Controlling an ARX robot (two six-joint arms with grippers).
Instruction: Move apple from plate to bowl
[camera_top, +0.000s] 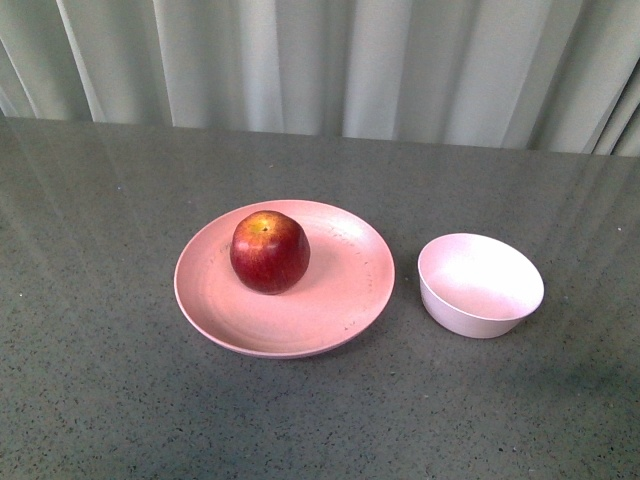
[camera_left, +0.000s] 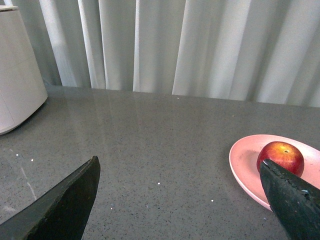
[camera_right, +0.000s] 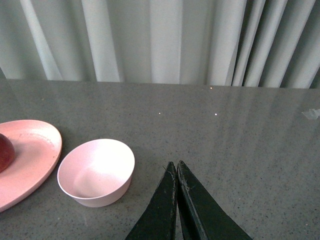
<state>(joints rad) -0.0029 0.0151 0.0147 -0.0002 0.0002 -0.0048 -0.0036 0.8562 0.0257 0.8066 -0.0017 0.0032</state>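
Nothing grabbed yet
Round deep-red apple (camera_top: 269, 252) sits on wide salmon-pink plate (camera_top: 340, 300), small pale bowl (camera_top: 470, 320) beside; my left gripper (camera_left: 180, 210) spread wide for it, right gripper (camera_right: 176, 167) pinched together.

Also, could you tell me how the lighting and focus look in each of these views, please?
Front view: soft, even light, faint streaks of the curtain reflected on the table, the bowl nearly washed out inside. Left wrist view: the left fingers are dark, featureless silhouettes, while the apple is clear. Right wrist view: tiny bright glints on the table, the right fingers show little detail.
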